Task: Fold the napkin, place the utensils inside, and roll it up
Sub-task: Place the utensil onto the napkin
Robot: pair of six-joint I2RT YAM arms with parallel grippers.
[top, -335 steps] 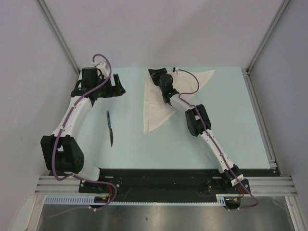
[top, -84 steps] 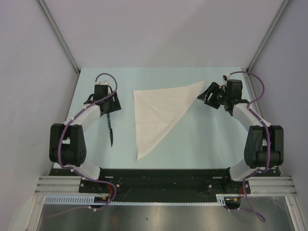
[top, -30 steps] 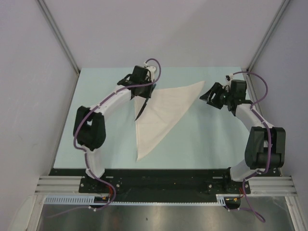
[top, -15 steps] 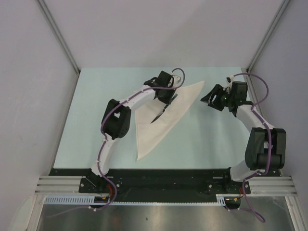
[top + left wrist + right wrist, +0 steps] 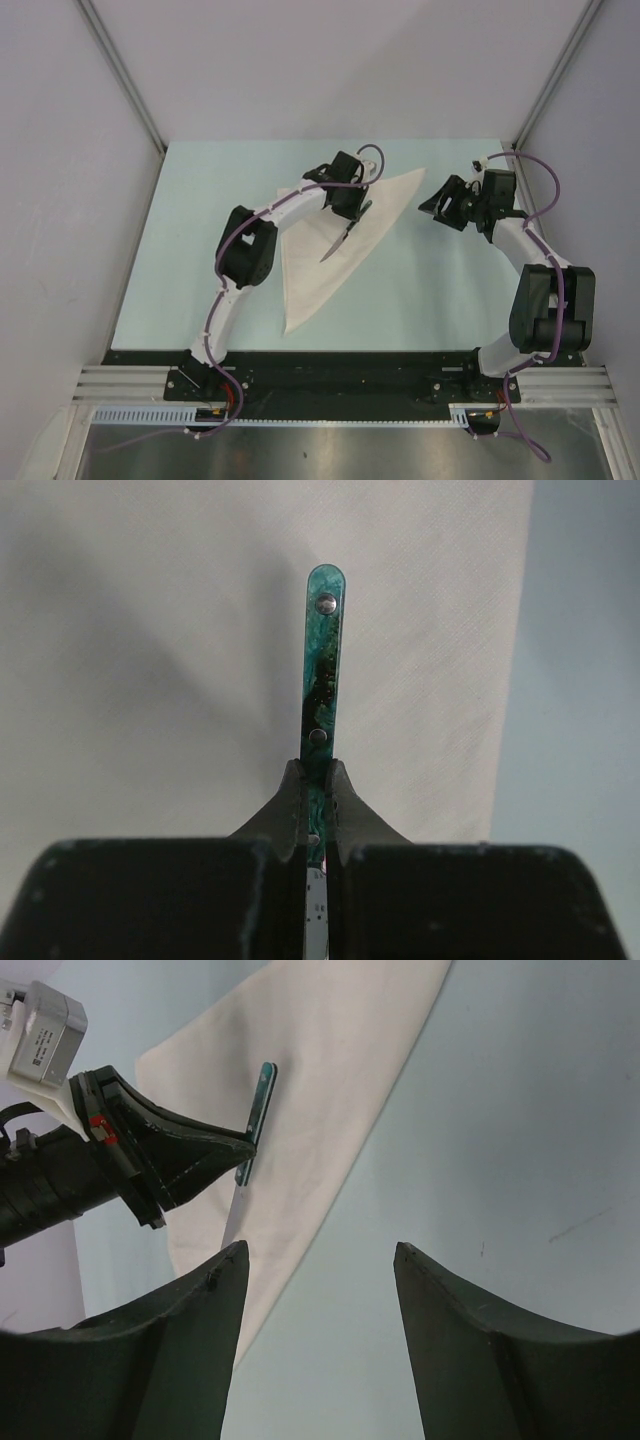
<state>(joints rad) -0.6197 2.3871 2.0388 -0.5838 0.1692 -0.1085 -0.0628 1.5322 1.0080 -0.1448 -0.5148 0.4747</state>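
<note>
White cloth, folded to a triangle: our left gripper (image 5: 352,205), clamped tight on the knife (image 5: 336,243), holds it over the napkin (image 5: 308,285). The knife's long axis runs slantwise, its point toward the near left, roughly parallel to the napkin's long right edge. Our right gripper (image 5: 441,204) hangs empty, jaws apart, just off the far-right corner. We judge the set-down is next.

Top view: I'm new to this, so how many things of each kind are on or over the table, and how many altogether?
White napkin: 1
Green-handled knife: 1
Robot arms: 2, the left arm and the right arm
Total: 4
</note>
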